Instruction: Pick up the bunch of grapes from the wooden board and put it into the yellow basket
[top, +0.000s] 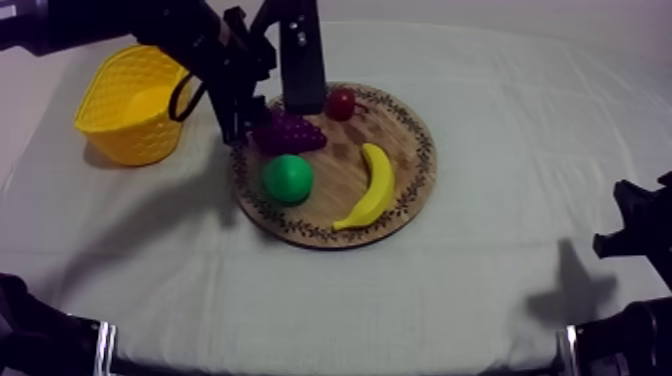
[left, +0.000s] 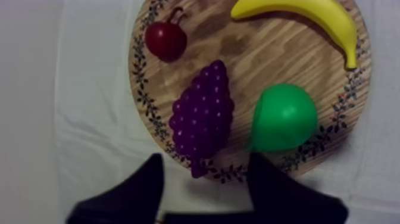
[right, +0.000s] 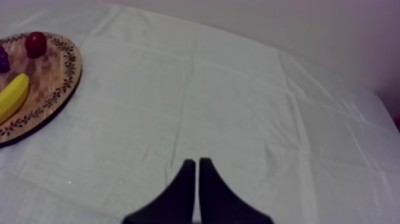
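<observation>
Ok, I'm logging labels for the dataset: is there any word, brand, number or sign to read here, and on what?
None can be read.
The wooden board carries only a leafy rim pattern, no letters.
The bunch of grapes, banana, pear, small red fruit, yellow basket and cloth bear no writing.

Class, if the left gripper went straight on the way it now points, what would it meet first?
Most likely the bunch of grapes, lying on the wooden board straight ahead of the open left gripper; depth is unclear.
</observation>
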